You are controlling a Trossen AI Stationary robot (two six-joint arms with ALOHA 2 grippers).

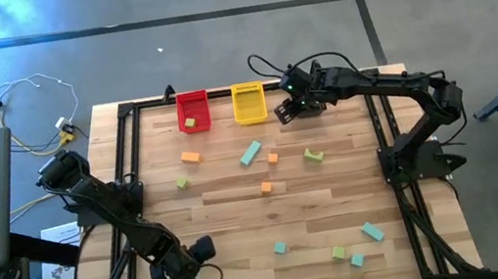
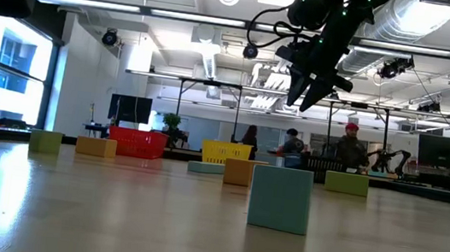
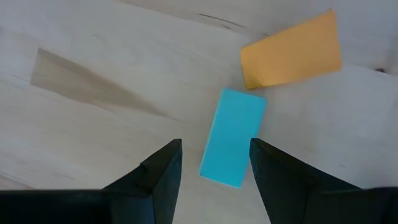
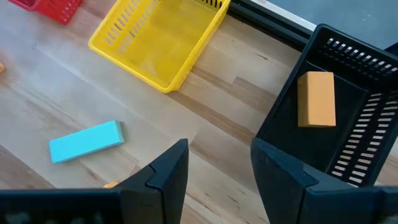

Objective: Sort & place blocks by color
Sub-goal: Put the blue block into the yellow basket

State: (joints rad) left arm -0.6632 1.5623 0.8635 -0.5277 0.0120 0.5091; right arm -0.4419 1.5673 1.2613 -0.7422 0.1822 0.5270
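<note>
The wooden table (image 1: pixel 240 210) sits on a grey floor, and a big room with people far off shows behind it in the low view.

Three bins stand at the far edge. The red bin (image 1: pixel 192 109) has a yellow-green block (image 1: pixel 190 122) in it. The yellow bin (image 1: pixel 248 101) is just to its right. The black bin (image 4: pixel 339 121), seen from the right wrist, holds an orange block (image 4: pixel 316 98).

The right gripper (image 1: pixel 286 109) hangs in the air at the far side, just right of the yellow bin. Its fingers (image 4: pixel 165 171) are apart and hold nothing.

The left gripper (image 1: pixel 190 272) is low over the near left corner of the table. Its fingers (image 3: pixel 158 174) are apart too. A teal bar (image 3: pixel 232 137) lies flat on the wood between them, and an orange bar (image 3: pixel 291 51) lies just past it. The pictures do not show the fingers touching the teal bar.

More blocks lie spread over the table. An orange one (image 1: pixel 191 156) and a yellow-green one (image 1: pixel 181 182) are on the left. A long teal one (image 1: pixel 250 153) is in the middle, with two small orange ones (image 1: pixel 266 187) near it. Teal and yellow-green ones (image 1: pixel 373 231) lie near the front right.
</note>
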